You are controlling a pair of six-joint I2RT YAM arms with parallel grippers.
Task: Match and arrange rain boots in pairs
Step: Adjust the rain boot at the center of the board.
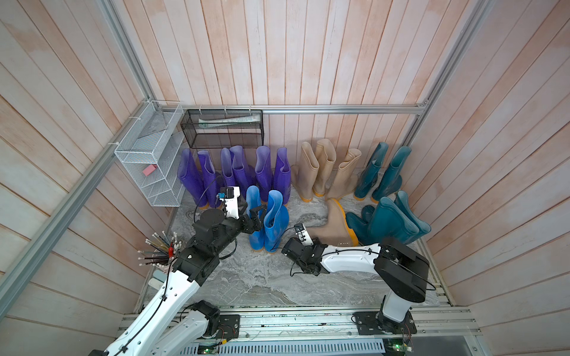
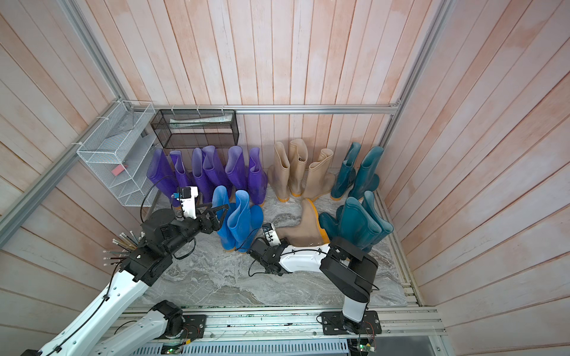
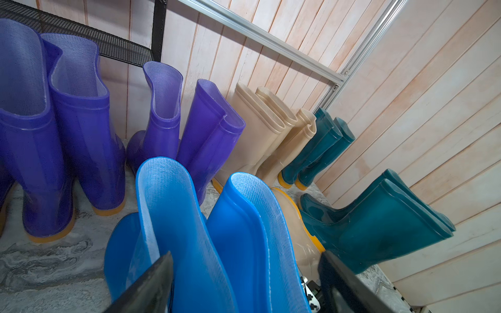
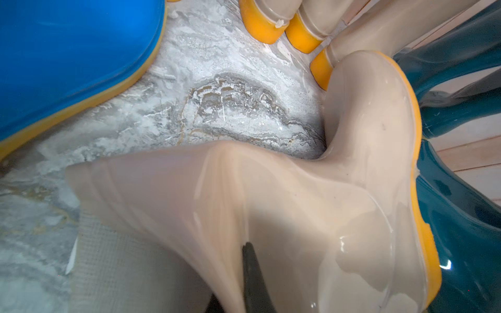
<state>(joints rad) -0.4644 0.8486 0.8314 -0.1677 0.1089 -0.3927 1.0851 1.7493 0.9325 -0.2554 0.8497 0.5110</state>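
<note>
The rain boots stand along the back wall in colour groups: several purple (image 1: 234, 172), three beige (image 1: 324, 172) and two dark teal (image 1: 381, 172). Two more teal boots (image 1: 396, 223) lean at the right wall. A bright blue pair (image 1: 270, 222) stands upright in front. My left gripper (image 1: 257, 215) is open, its fingers (image 3: 151, 284) on either side of the blue boots' tops. One beige boot (image 1: 336, 225) lies on its side on the marble floor. My right gripper (image 4: 235, 271) is shut on the wall of its shaft at the mouth.
A white wire rack (image 1: 148, 160) hangs on the left wall and a black mesh basket (image 1: 222, 128) on the back wall above the purple boots. A cup of pencils (image 1: 160, 249) stands by the left arm. The marble floor (image 1: 262, 277) ends at a metal rail (image 1: 293, 320).
</note>
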